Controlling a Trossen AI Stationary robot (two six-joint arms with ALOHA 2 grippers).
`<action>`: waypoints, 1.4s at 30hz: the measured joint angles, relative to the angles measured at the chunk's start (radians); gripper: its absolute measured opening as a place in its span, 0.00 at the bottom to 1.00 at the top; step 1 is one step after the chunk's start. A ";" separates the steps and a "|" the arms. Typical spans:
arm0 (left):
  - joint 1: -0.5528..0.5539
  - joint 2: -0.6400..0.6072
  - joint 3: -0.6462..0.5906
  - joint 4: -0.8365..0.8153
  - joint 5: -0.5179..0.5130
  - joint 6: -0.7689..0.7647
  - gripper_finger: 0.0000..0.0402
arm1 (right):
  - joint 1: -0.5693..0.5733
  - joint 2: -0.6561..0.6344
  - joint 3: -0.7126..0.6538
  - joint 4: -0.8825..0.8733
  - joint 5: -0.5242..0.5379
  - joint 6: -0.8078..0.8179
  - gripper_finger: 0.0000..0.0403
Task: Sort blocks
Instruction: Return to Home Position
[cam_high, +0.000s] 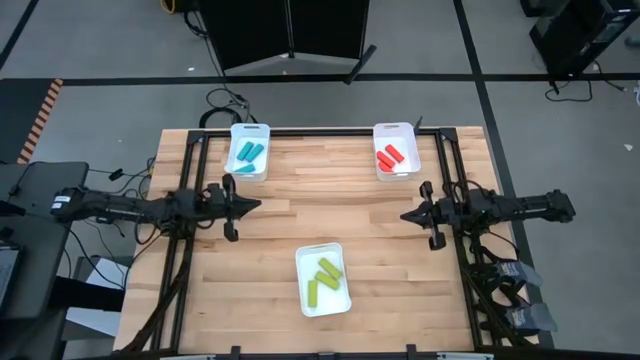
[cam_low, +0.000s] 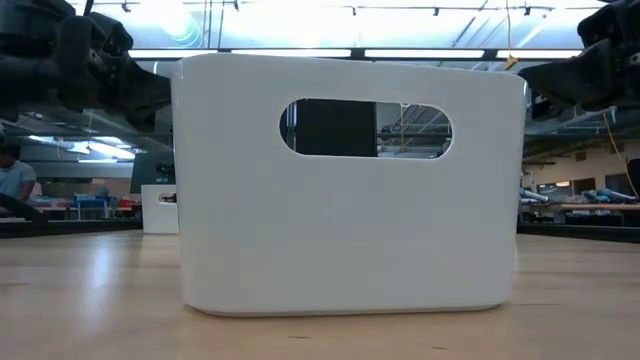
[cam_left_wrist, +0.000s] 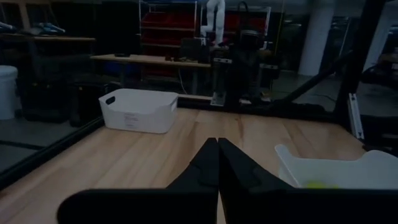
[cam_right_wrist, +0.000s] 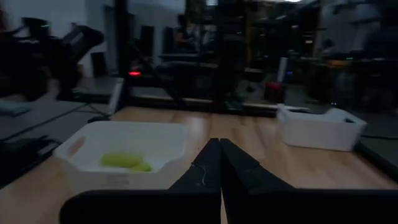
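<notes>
Well apart from both closed jaws, blocks lie in trays.

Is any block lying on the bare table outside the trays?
No, the high view shows the teal blocks, red blocks and yellow-green blocks all lying inside white trays.

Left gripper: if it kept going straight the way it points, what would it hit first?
Probably the right gripper. The left gripper points across bare table almost straight at it, with nothing between them in the high view. Whether their heights match is unclear.
</notes>
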 joint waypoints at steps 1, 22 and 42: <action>0.006 0.001 0.000 0.002 0.002 0.000 0.01 | -0.005 0.000 0.000 -0.001 -0.028 -0.003 0.01; -0.020 -0.292 0.000 -0.257 -0.031 0.028 0.01 | -0.013 0.003 0.000 -0.024 -0.116 0.050 0.02; -0.024 -0.466 0.000 -0.480 -0.023 0.071 0.01 | -0.014 0.003 0.000 -0.023 -0.116 0.008 0.02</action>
